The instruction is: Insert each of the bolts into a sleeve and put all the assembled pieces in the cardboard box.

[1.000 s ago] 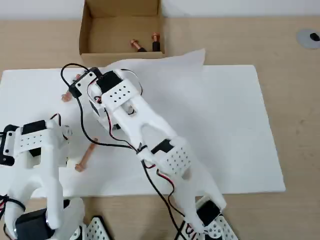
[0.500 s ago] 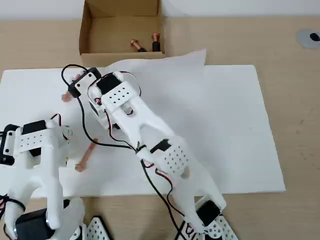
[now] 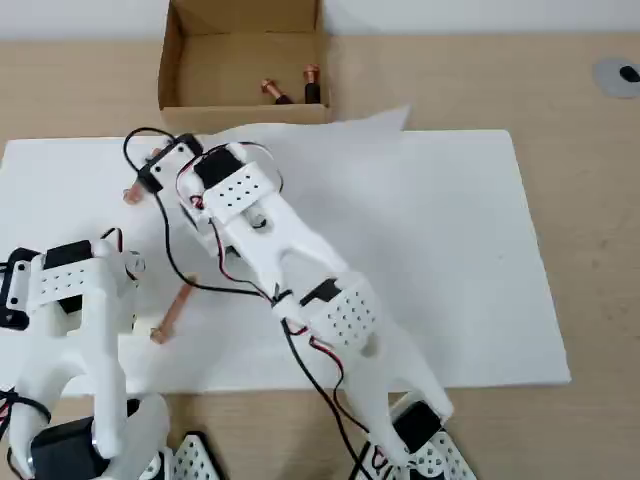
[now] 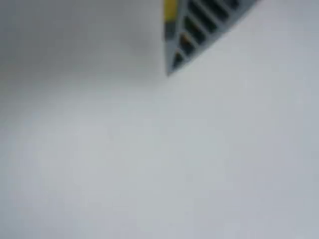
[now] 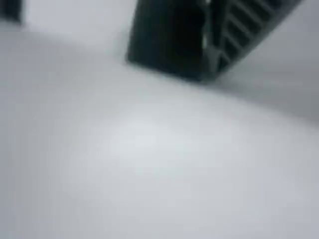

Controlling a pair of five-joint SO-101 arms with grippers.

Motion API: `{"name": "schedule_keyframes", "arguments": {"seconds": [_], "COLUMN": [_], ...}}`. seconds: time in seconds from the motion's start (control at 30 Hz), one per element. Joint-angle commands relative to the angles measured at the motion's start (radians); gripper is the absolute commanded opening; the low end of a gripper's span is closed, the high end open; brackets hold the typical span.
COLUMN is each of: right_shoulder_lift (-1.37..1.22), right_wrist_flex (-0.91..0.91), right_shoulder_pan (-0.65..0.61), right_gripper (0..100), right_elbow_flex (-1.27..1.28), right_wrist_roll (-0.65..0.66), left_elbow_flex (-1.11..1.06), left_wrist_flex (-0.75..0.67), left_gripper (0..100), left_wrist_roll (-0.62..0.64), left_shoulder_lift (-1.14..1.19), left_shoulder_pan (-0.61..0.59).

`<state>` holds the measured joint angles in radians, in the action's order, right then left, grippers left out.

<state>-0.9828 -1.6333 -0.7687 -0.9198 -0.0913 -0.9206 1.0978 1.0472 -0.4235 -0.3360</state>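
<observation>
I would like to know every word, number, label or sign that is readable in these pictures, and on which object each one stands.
No text can be read.
The cardboard box and the white sheet carry no visible print.
The grey disc at the far right bears a dark mark, too small to read.

A: Is there any word, number or sign here that one can read?

B: No, I can read none. The cardboard box (image 3: 170,70) has plain brown walls, and the white sheet (image 3: 450,250) under the arms carries no legible mark.
</observation>
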Motion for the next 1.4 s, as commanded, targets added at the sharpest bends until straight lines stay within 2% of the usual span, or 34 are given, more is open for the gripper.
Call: {"name": "schedule_keyframes", "arguments": {"seconds": [0.0,0.1,0.37,0.6,0.8,1.03,1.37], "right_shoulder_lift": [-0.004,-0.004,-0.002,-0.007,-0.002,-0.001,0.097], "right_wrist_flex": [0.008,0.008,0.003,-0.147,-0.153,-0.153,-0.153], "right_shoulder_pan": [0.002,0.002,0.004,0.005,0.015,0.013,0.007], "right_gripper": [9.9,0.9,1.1,1.2,1.5,19.5,22.8], "right_elbow_flex": [-0.004,-0.004,-0.004,-0.117,-0.163,-0.163,-0.154], "right_wrist_roll": [0.003,0.002,0.002,0.06,0.08,0.08,0.08], "left_elbow_flex": [0.003,0.003,0.003,0.003,0.002,0.002,0.002], "left_wrist_flex": [-0.008,-0.008,-0.008,-0.008,-0.006,-0.003,-0.006], "left_gripper": [27,27,27,27,27,27,27], "left_wrist_roll": [-0.008,-0.008,-0.009,-0.009,-0.028,-0.028,-0.029], "left_shoulder_lift": [-0.018,-0.018,-0.018,-0.016,-0.016,-0.016,-0.016], "left_shoulder_pan": [-0.005,-0.005,-0.005,-0.003,-0.003,-0.003,-0.003]}}
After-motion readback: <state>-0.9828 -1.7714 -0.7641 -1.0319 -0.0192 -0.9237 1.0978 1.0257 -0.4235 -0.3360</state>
